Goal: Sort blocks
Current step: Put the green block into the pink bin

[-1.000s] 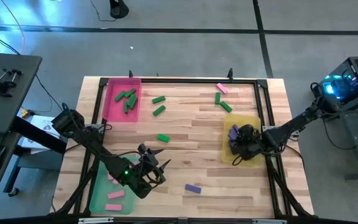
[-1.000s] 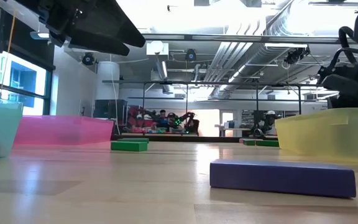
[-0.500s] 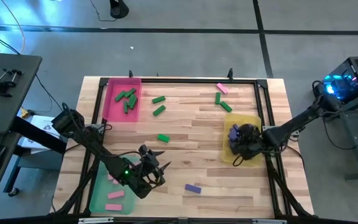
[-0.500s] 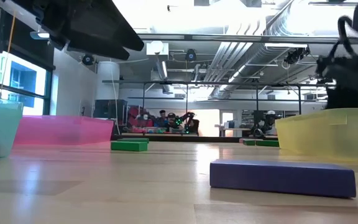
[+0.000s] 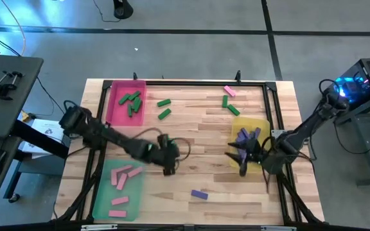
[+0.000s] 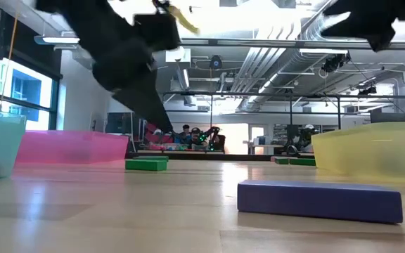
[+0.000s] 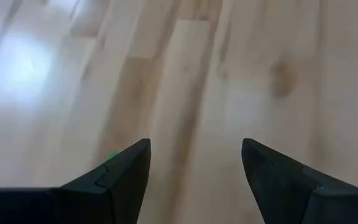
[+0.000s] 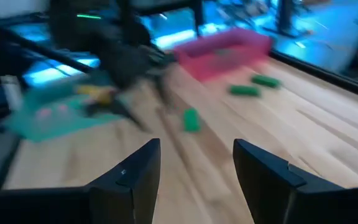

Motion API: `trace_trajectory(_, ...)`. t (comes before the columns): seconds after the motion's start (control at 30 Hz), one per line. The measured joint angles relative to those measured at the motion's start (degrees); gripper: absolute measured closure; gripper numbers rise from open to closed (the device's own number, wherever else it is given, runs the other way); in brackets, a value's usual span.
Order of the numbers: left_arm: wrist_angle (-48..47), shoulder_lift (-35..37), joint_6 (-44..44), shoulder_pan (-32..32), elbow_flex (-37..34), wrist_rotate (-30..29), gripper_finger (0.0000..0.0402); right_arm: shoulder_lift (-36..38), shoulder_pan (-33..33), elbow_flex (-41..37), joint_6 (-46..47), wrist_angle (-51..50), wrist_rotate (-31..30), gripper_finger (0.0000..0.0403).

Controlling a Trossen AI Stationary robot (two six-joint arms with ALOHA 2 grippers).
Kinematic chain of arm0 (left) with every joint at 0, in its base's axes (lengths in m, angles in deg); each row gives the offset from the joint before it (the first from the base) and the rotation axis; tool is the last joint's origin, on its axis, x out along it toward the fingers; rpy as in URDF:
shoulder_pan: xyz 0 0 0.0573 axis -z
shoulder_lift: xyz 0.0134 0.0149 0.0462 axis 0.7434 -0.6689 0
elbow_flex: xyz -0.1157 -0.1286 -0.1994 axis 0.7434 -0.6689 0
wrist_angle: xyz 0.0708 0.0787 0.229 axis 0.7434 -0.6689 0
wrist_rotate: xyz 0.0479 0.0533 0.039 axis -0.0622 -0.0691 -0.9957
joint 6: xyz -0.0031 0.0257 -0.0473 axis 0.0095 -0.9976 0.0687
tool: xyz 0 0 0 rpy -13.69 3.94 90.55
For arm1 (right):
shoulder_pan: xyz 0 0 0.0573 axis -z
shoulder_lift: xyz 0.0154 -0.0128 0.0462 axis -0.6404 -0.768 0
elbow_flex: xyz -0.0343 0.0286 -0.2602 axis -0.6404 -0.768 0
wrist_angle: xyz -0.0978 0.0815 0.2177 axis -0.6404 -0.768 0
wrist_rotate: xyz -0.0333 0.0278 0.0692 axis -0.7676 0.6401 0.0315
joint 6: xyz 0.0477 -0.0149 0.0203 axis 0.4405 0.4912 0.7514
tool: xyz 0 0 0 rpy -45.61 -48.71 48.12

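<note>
Since the earlier frame the left arm has swung away from the green tray toward the middle of the wooden slatted table [image 5: 191, 128], and the right arm has pulled back from over the yellow tray toward its near edge. Now the left gripper [image 5: 167, 156] hangs over bare wood, close to the single green bar [image 5: 168, 142] lying mid-table; its dark fingers [image 7: 120, 177] are spread wide with nothing between them, only blurred table boards showing in the gap. The right gripper [image 5: 243, 156] sits at the inner side of the shallow yellow plastic tray [image 5: 260, 124], fingers [image 8: 135, 174] parted and empty, looking across the table toward the other arm.

Purple bars [image 5: 244, 136] lie in the yellow tray. Several pink bars [image 5: 122, 177] rest in the flat green plastic tray [image 5: 101, 200] at the table's front left, and a cluster of green bars [image 5: 132, 102] lies in the pink plastic tray [image 5: 115, 114] at the back left. Loose on the wood are two green bars [image 5: 164, 108] beside the pink tray, two more green bars [image 5: 229, 106] behind the yellow tray, one pink bar [image 5: 230, 91] near the back edge, and a lone purple bar [image 5: 200, 194] toward the front, which fills the foreground of the low view [image 6: 320, 201].
</note>
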Motion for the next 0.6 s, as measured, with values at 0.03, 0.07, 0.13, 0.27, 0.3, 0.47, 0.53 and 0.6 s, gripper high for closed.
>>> trace_trajectory(0.03,-0.06,0.00,-5.21,-1.75,0.00,1.29,0.0163,-0.85,-0.78,-0.17,-1.99,3.20,0.02,0.0215)
trace_trajectory(0.07,-0.28,0.01,-10.60,-3.28,0.00,1.96,0.0163,-1.80,-1.43,-0.32,-3.48,5.83,0.05,0.0215)
trace_trajectory(0.13,-0.62,0.01,-20.04,-5.79,0.00,3.11,0.0163,-3.78,-2.64,-0.63,-4.98,8.78,0.02,0.0215)
trace_trajectory(0.27,-1.02,0.00,-27.48,-10.97,0.00,10.25,0.0163,-8.51,-3.93,-0.64,-3.21,10.69,0.04,0.0215)
trace_trajectory(0.3,-1.45,0.00,-27.63,-12.30,0.00,13.40,0.0163,-9.72,-4.08,-0.64,-1.80,10.79,0.04,0.0215)
trace_trajectory(0.47,-1.50,0.00,-29.14,-16.47,-2.33,20.68,0.0163,-14.97,-4.35,-0.64,3.74,10.90,0.04,0.0215)
trace_trajectory(0.53,0.02,0.00,-30.14,-17.27,-4.30,20.75,0.0163,-16.42,-4.35,-0.64,5.23,11.08,0.04,0.0215)
trace_trajectory(0.6,3.02,0.00,-30.60,-18.04,-6.98,20.81,0.0163,-17.44,-4.35,-0.64,6.26,11.06,0.06,0.0215)
